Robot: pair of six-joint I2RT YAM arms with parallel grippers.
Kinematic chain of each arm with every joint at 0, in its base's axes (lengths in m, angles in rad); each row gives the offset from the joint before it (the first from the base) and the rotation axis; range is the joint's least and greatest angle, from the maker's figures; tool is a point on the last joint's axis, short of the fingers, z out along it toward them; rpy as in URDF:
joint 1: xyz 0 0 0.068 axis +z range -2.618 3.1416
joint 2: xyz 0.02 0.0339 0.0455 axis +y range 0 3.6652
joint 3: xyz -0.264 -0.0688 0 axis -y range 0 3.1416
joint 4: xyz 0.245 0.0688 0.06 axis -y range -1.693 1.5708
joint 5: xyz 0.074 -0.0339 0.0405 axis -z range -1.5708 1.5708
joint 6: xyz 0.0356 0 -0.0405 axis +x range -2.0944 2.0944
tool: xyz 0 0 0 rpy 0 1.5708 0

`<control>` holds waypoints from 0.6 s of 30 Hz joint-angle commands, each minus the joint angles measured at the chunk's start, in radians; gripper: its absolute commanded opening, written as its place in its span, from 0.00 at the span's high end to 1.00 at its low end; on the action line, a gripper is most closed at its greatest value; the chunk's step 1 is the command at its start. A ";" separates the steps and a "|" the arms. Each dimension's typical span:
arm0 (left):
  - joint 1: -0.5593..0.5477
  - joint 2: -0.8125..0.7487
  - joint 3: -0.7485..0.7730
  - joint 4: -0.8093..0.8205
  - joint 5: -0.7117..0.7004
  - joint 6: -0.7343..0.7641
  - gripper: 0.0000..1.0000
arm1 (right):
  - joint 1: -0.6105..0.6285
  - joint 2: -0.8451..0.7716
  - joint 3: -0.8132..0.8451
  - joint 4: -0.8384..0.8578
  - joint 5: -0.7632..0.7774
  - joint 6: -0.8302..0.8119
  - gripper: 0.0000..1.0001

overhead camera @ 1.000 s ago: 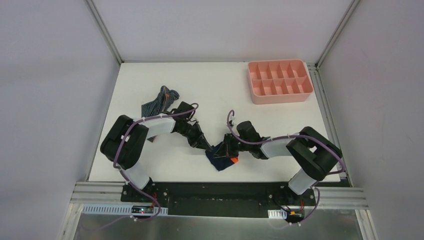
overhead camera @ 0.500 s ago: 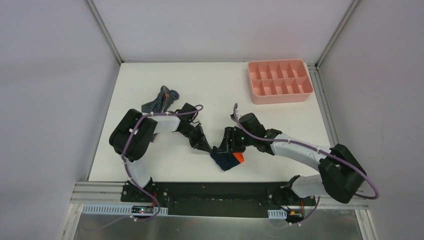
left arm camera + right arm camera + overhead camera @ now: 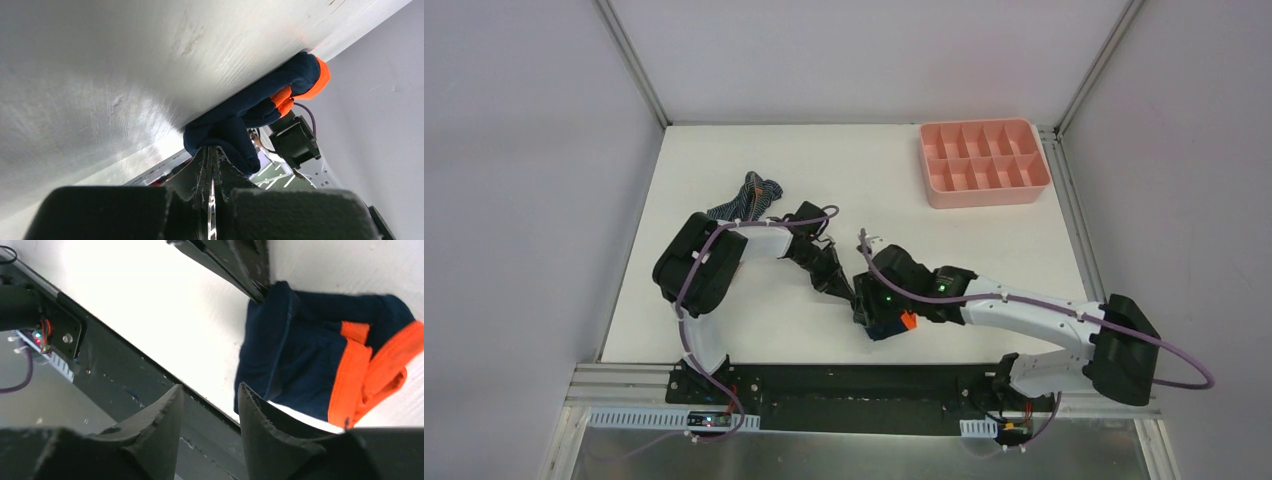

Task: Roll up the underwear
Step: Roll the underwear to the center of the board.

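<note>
The navy underwear (image 3: 305, 365), with its orange trim (image 3: 357, 375), lies crumpled near the table's front edge. In the top view the navy underwear (image 3: 888, 328) is mostly hidden under my right wrist. My left gripper (image 3: 212, 149) is shut, its tips pinching the cloth's far-left corner, which stands up slightly. The left gripper's fingers (image 3: 235, 265) reach in from above. My right gripper (image 3: 210, 387) is open and holds nothing. It hovers over the table at the cloth's left end. The striped underwear (image 3: 749, 197) lies bunched at the back left, behind the left arm.
A pink compartment tray (image 3: 984, 163) stands at the back right corner. The black front rail (image 3: 125, 385) runs just below the table's edge, in front of my right gripper. The left arm's elbow (image 3: 699, 265) rises over the table's left side.
My right gripper has let its jaws open and swung left over the navy underwear as the arm stretched out. The left gripper, still shut, has shifted slightly right with the cloth's corner.
</note>
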 commanded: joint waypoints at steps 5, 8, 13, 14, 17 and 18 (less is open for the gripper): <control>-0.009 0.033 0.033 -0.030 0.038 -0.016 1.00 | 0.200 0.195 0.227 -0.228 0.466 -0.018 0.44; -0.009 0.034 0.038 -0.031 0.038 -0.017 1.00 | 0.214 0.257 0.265 -0.286 0.521 0.007 0.38; -0.009 0.035 0.041 -0.030 0.039 -0.019 1.00 | 0.215 0.301 0.277 -0.308 0.540 0.047 0.36; -0.010 0.036 0.041 -0.030 0.039 -0.019 1.00 | 0.216 0.307 0.275 -0.304 0.538 0.049 0.37; -0.009 0.036 0.042 -0.029 0.041 -0.019 1.00 | 0.214 0.327 0.269 -0.287 0.534 0.062 0.38; -0.009 0.036 0.041 -0.030 0.040 -0.019 1.00 | 0.214 0.339 0.266 -0.276 0.524 0.064 0.39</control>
